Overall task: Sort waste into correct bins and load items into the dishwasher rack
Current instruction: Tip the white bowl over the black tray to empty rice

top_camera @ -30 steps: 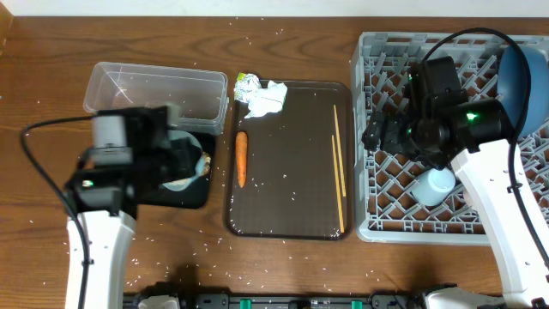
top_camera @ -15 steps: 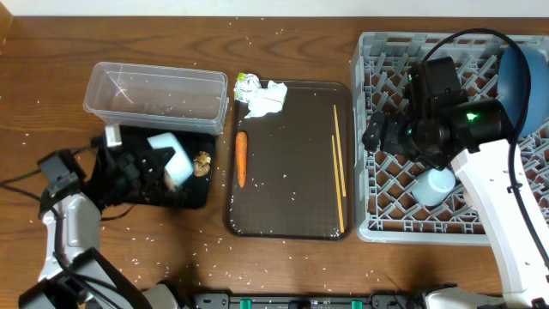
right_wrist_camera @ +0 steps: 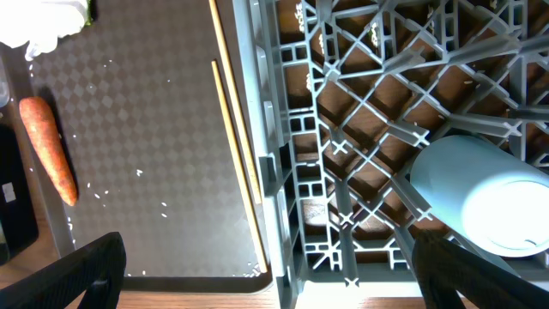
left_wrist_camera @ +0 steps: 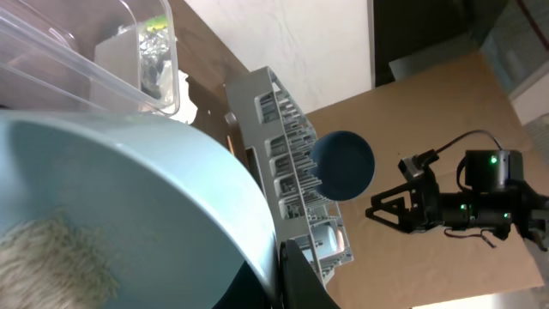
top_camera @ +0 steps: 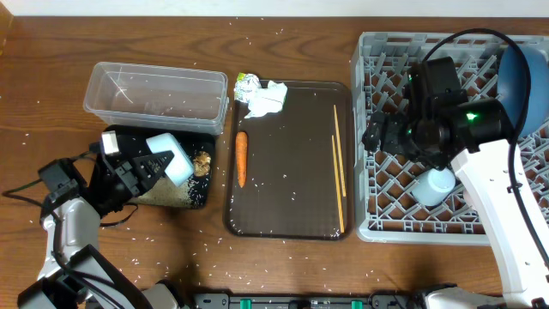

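Left hand [top_camera: 144,165] clamped on tilted white round bowl [top_camera: 170,154] above shallow black rectangular tub [top_camera: 204,140]; white rice [left_wrist_camera: 51,249] visible inside. Recommend a steeper tilt, rim within tub. Right hand [top_camera: 376,136] spread, empty.

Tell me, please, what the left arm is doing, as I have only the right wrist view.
Observer: The left gripper holds the white bowl tipped over the black tub.
Operator: Is anything in that tub?
Observer: Rice lies along its near side, and a brown lump sits at its right end.
Operator: Is anything loaded that I cannot see?
Observer: Yes, the dark-blue plate stands on edge in the rack, at its far right corner.
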